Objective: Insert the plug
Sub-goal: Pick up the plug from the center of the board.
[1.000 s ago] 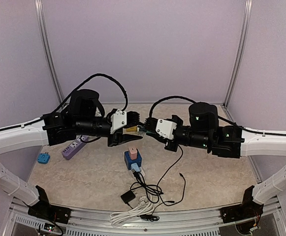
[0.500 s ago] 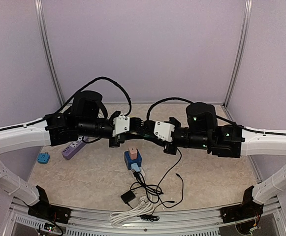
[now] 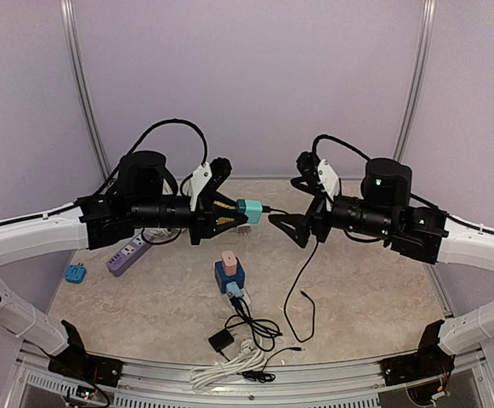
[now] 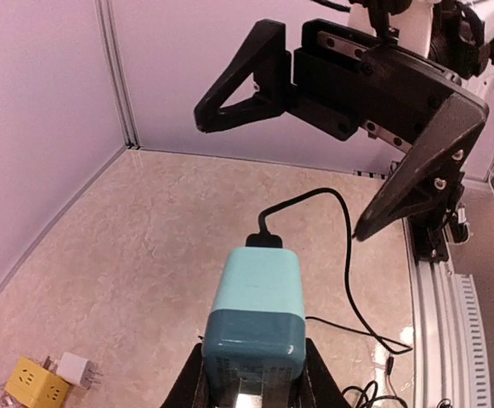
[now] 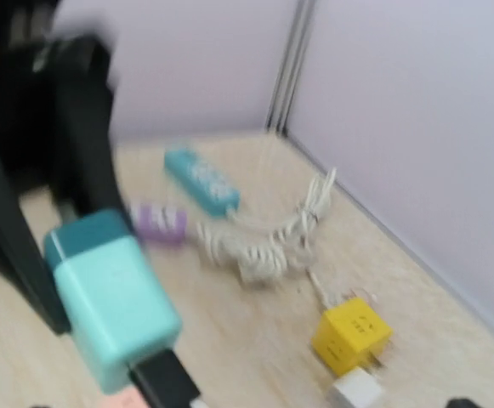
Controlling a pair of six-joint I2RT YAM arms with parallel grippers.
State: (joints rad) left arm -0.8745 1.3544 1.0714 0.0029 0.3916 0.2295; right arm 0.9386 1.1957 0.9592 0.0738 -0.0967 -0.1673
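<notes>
The left fingers (image 3: 225,214) clamp the teal charger's (image 3: 251,207) left end, holding it mid-air above the tabletop (image 3: 374,289), a black cable (image 4: 349,255) seated in its right end. The right fingers (image 3: 287,228) gape wide, empty, just right of it.

Charger block (image 3: 248,206) is up in the air, well above the worktop (image 3: 383,289), lying level and clamped at its darker teal end by the left pincer (image 3: 229,212). Its pale mint end points away from that arm. From the left wrist it's a boxy, round-edged two-tone body (image 4: 255,306) with a black plug (image 4: 264,240) seated in the mint end face. The thin black cable (image 3: 302,280) drops from there and trails in loose curves across the worktop
</notes>
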